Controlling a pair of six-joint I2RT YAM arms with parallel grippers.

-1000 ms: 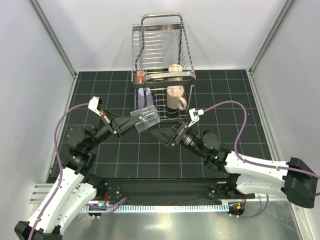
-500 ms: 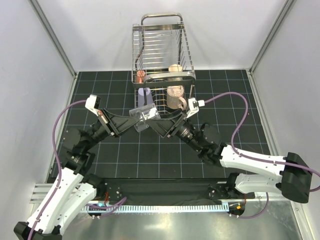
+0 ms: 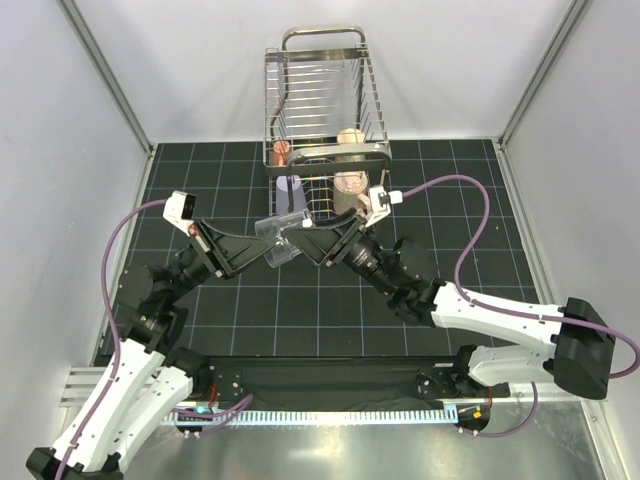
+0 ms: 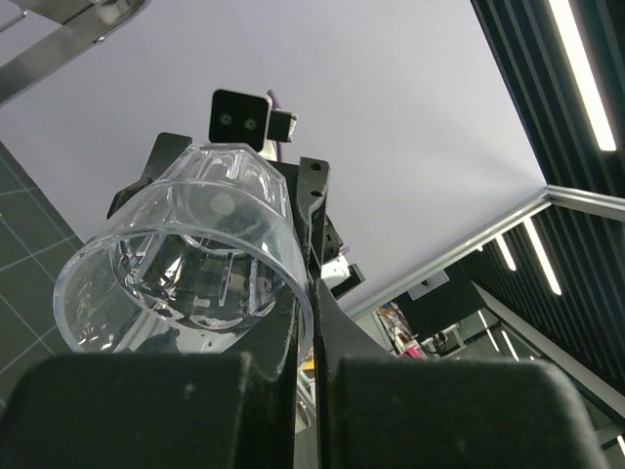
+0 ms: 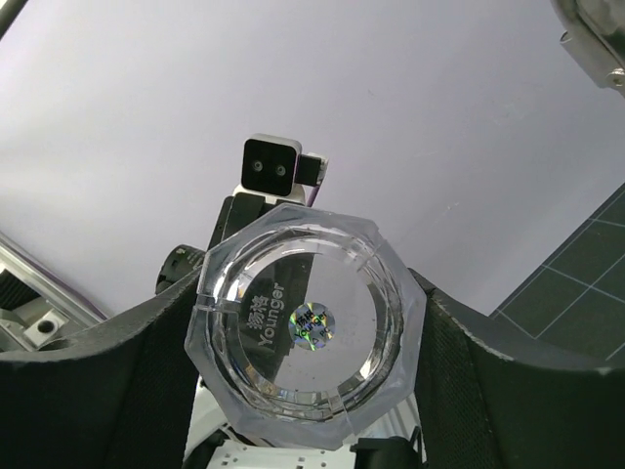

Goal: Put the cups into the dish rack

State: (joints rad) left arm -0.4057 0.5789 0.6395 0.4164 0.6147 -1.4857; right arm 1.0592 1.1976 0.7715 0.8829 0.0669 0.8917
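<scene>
Pinching one wall of the clear faceted drinking glass [image 3: 283,238] at its rim, the left claw [image 3: 262,245] holds it tipped sideways above the black gridded bench [image 3: 250,300], base toward the right claw [image 3: 308,240]. That claw's fingers [image 5: 98,391] stand apart flanking the base; whether they press, I cannot tell. Likely a handover, to reach the tall steel-wire dish rack [image 3: 320,100] just behind.
</scene>
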